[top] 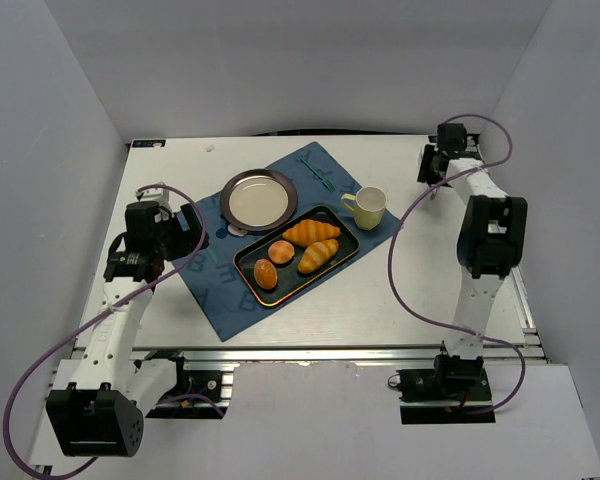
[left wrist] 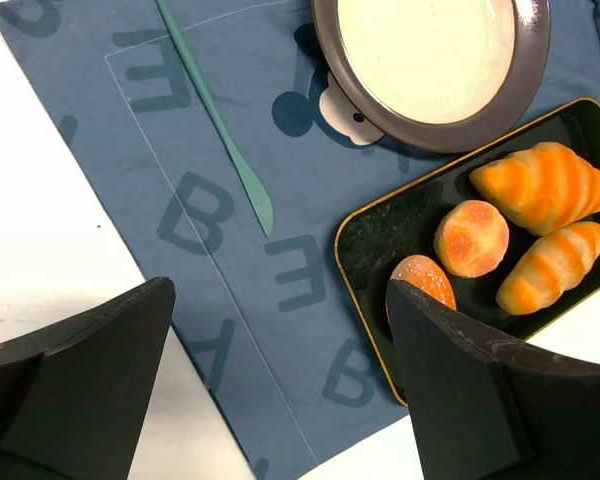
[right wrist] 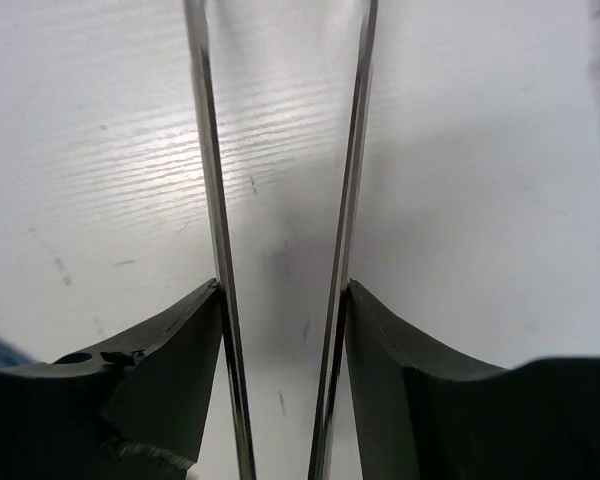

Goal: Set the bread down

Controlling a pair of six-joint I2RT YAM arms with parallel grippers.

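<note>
White table (top: 380, 300) below, left tool (left wrist: 280, 300) hangs open near bread (left wrist: 427, 281).

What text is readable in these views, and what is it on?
"B": twice, large dark letters printed on the blue placemat.
"E": twice, same placemat.
"A": once, same placemat, near its front edge.
Other letters at the placemat's far corner: cut off, unreadable.
No other text can be read.

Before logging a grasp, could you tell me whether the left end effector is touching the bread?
Apart. The top view shows bare blue mat between the open left end effector and the bread on the black tray.
</note>
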